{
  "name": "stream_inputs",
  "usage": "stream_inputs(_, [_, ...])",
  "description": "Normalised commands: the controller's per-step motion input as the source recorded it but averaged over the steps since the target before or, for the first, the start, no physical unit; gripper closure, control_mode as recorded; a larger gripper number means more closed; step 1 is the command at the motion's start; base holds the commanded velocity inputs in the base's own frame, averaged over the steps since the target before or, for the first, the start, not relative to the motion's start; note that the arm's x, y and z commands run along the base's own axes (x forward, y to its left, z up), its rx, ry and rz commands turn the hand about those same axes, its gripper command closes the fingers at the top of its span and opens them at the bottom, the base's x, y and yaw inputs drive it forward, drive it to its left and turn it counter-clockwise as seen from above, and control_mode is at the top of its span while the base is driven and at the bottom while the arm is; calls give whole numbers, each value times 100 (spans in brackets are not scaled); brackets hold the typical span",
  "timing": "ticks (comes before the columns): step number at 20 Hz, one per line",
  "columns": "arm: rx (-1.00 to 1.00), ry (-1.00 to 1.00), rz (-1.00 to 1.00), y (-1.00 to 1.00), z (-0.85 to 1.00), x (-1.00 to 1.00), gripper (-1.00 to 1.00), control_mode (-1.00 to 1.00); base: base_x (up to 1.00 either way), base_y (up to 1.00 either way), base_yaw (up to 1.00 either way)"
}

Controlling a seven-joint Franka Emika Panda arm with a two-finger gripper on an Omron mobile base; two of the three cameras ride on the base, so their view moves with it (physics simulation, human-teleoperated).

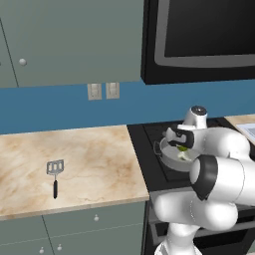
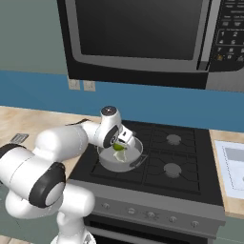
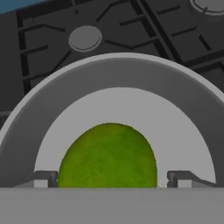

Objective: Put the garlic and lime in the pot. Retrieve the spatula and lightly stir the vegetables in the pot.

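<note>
Over pot (image 3: pixel 26 118), fingers (image 3: pixel 107 178) spread wide, lime (image 3: pixel 107 157) between, unheld; lifting off-line could nudge it toward 12 o'clock.

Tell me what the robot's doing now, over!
Gripper open over the shallow grey metal pot. Bright green round lime between the fingertips, inside the pot. Slotted grey spatula waiting on the counter, nothing blocking it.

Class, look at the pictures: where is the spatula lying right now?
The spatula lies flat on the marble counter in the left base view, left of the stove, well apart from the pot.
</note>
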Motion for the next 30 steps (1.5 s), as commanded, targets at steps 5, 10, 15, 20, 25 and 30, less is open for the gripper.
stream_inputs(5, [1, 0, 0, 3, 3, -17, -100, -100, 0, 0, 0])
stream_inputs(10, [0, 0, 0, 13, 9, -19, -100, -100, 0, 0, 0])
stream_inputs(15, [0, 0, 0, 7, 9, -18, -100, -100, 0, 0, 0])
stream_inputs(20, [0, 0, 0, 5, 17, -19, -100, -100, 0, 0, 0])
stream_inputs(25, [0, -1, 2, 1, 31, -54, -100, -100, 0, 0, 0])
stream_inputs(30, [0, 0, 9, 23, 29, -80, -100, -100, 0, 0, 0])
